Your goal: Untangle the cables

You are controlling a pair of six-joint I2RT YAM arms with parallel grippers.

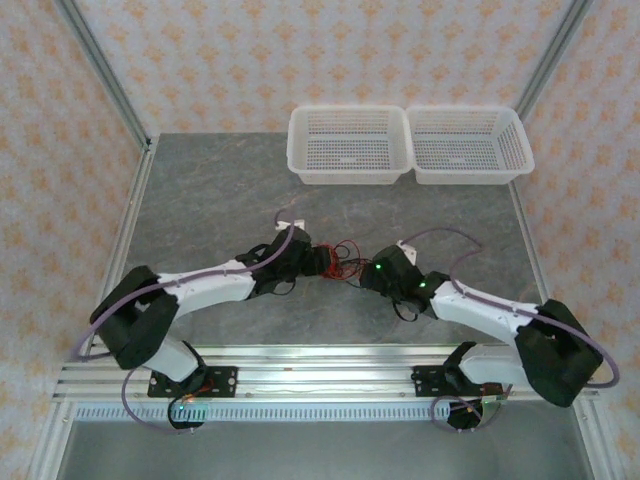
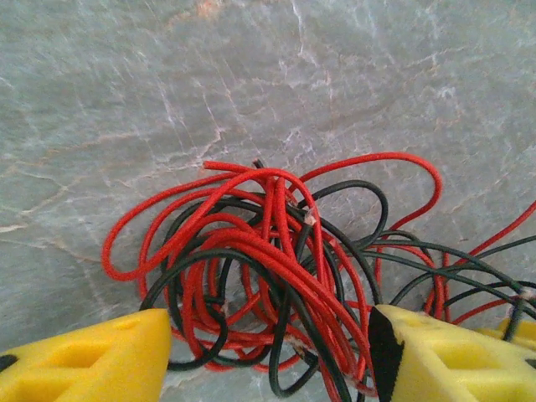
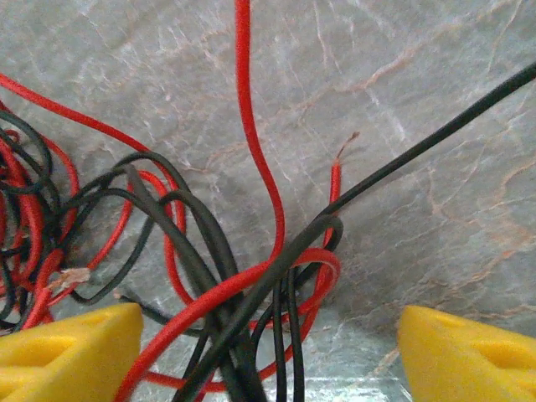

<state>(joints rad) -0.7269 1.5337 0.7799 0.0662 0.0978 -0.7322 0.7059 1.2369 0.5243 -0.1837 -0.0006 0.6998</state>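
The cables [image 1: 342, 262] lie as one small knot of thin red and black wires on the grey table, between my two grippers. My left gripper [image 1: 318, 262] meets the knot from the left and my right gripper [image 1: 366, 272] from the right. In the left wrist view the dense tangle of cables [image 2: 276, 260] sits between the yellow fingertips [image 2: 84, 360] of the left gripper [image 2: 268, 360], whose jaws stand apart. In the right wrist view looser red and black cables [image 3: 251, 285] cross the gap of the right gripper [image 3: 268, 356], nearer its left fingertip [image 3: 67, 352]. A bare red wire end [image 3: 337, 172] lies free.
Two white perforated baskets [image 1: 347, 145] [image 1: 468, 143] stand side by side at the back of the table. An aluminium rail [image 1: 320, 375] carrying both arm bases runs along the near edge. Metal frame posts rise at the back corners.
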